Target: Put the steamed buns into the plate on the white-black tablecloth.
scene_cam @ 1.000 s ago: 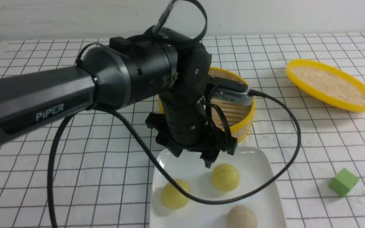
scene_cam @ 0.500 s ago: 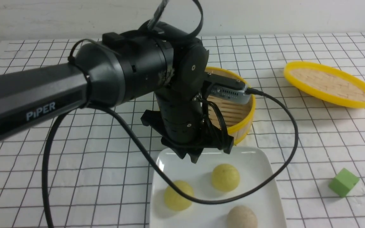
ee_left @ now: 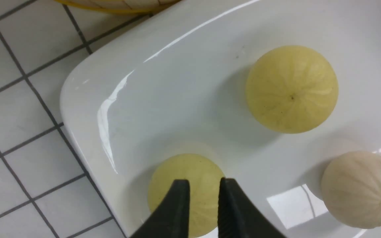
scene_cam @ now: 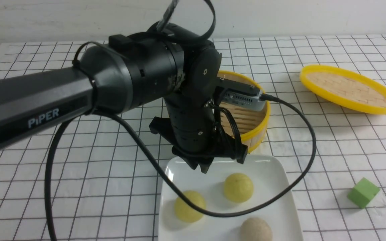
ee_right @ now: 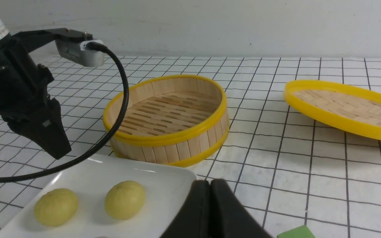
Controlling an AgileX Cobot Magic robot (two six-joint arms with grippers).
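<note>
Three steamed buns lie in the white plate (scene_cam: 273,174) on the white-black tablecloth (scene_cam: 112,201): a yellow-green bun (scene_cam: 189,206) at the left, a second yellow-green bun (scene_cam: 238,187) farther back, and a beige bun (scene_cam: 256,230) nearest. My left gripper (scene_cam: 206,169) hangs just above the plate's far-left edge, touching none of them. In the left wrist view my left gripper (ee_left: 203,180) is empty and all but shut, with a thin slit over the left bun (ee_left: 185,165). My right gripper (ee_right: 209,181) is shut and empty, well above the table.
An empty yellow-rimmed bamboo steamer basket (scene_cam: 265,124) stands just behind the plate. Its lid (scene_cam: 348,88) lies at the back right. A green cube (scene_cam: 363,192) sits right of the plate. The left arm's black cable (scene_cam: 280,194) droops across the plate.
My left gripper stayed nearly in place over the plate, and its jaws came together. It has barely moved in the last half second. The left bun shifted slightly to the right; the other buns stay in place.
</note>
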